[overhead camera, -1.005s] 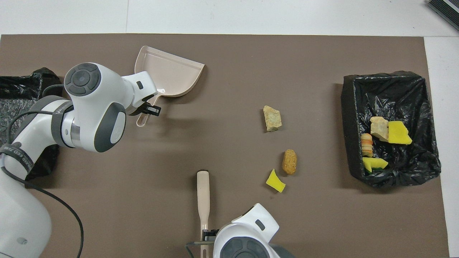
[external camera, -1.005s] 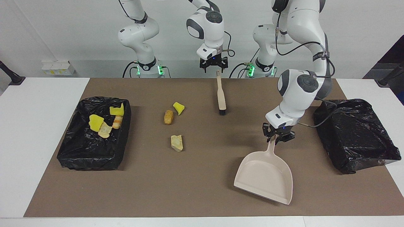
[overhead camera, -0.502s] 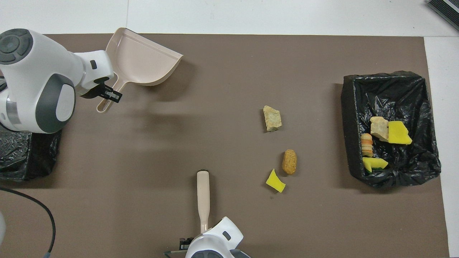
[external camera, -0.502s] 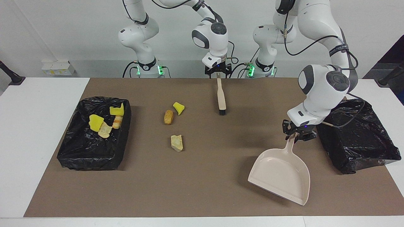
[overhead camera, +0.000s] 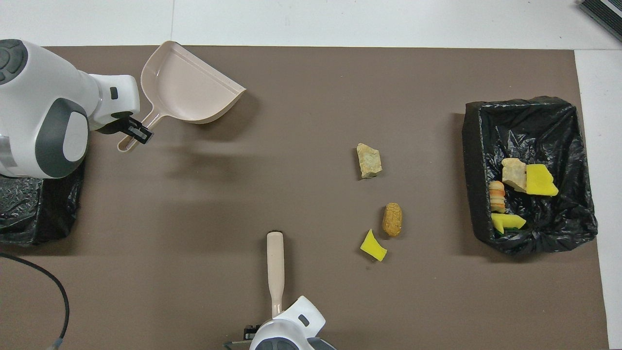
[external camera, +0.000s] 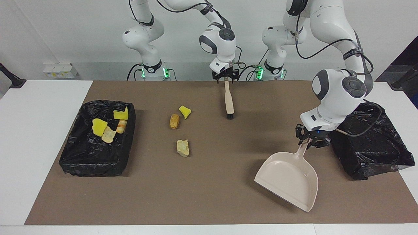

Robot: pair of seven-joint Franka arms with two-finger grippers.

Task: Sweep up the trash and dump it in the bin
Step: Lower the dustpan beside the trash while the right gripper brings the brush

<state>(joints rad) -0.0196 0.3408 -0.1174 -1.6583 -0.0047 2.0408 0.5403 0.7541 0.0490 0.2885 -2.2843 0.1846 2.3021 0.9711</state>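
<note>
Three pieces of trash lie on the brown mat: a yellow chunk (external camera: 184, 112) (overhead camera: 373, 246), a brown bread-like lump (external camera: 174, 121) (overhead camera: 392, 219) and a tan rocky piece (external camera: 183, 148) (overhead camera: 369, 160). Several more lie in the black-lined bin (external camera: 88, 156) (overhead camera: 549, 131) at the right arm's end. My left gripper (external camera: 308, 140) (overhead camera: 132, 133) is shut on the handle of the beige dustpan (external camera: 287, 179) (overhead camera: 189, 90), held tilted over the mat. My right gripper (external camera: 224, 77) is at the handle end of the beige brush (external camera: 229, 99) (overhead camera: 275, 267), which lies on the mat.
A second black-lined bin (external camera: 369, 143) (overhead camera: 29, 209) stands at the left arm's end of the table, right beside the left gripper. White tabletop (external camera: 39, 130) borders the mat. A black cable (overhead camera: 58, 301) trails from the left arm.
The left arm carried the dustpan toward its own end of the table, close to the bin there. The right gripper came down to the brush handle's end.
</note>
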